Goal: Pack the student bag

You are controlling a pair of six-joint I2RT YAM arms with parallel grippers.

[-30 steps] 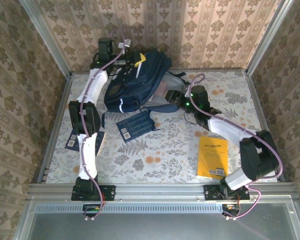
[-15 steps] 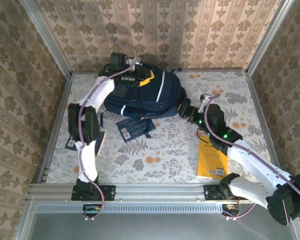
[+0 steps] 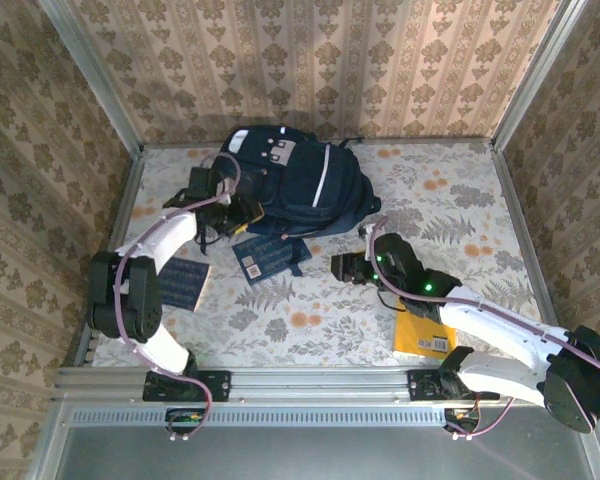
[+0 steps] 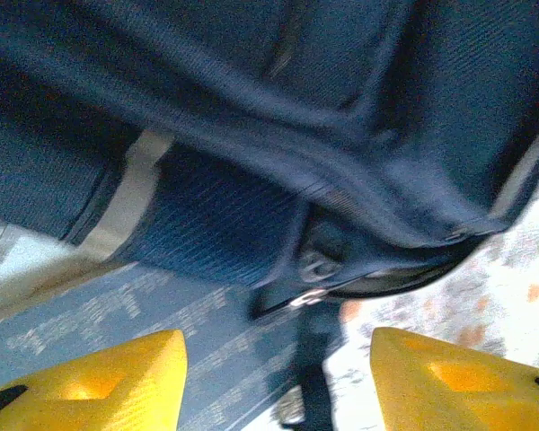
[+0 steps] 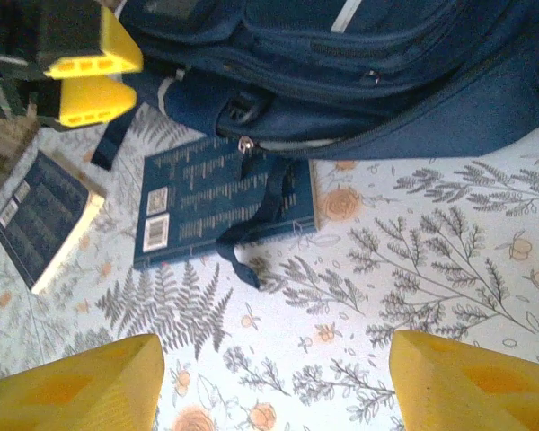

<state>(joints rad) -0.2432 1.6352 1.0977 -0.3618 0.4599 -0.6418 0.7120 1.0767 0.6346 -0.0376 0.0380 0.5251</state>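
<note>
The student bag (image 3: 295, 180), a big navy backpack with a white stripe, lies at the back of the table. My left gripper (image 3: 236, 212) hovers open at its front left edge; the left wrist view shows the bag (image 4: 278, 117) close ahead and nothing in the left gripper (image 4: 278, 386). My right gripper (image 3: 344, 267) stands open in front of the bag, over bare cloth. From the right wrist, the bag (image 5: 368, 72) lies beyond the right gripper (image 5: 274, 386). The left gripper's yellow fingers (image 5: 90, 67) show at the upper left.
A blue book (image 3: 270, 256) lies at the bag's front edge with a bag strap (image 5: 260, 211) across it. A darker book (image 3: 176, 283) lies at the left. A yellow book (image 3: 425, 325) sits under the right arm. Metal rails and patterned walls enclose the table.
The left gripper opened, left the top of the bag and came down to its front left edge. The bag settled flatter. The right gripper drew back from the bag toward the near side.
</note>
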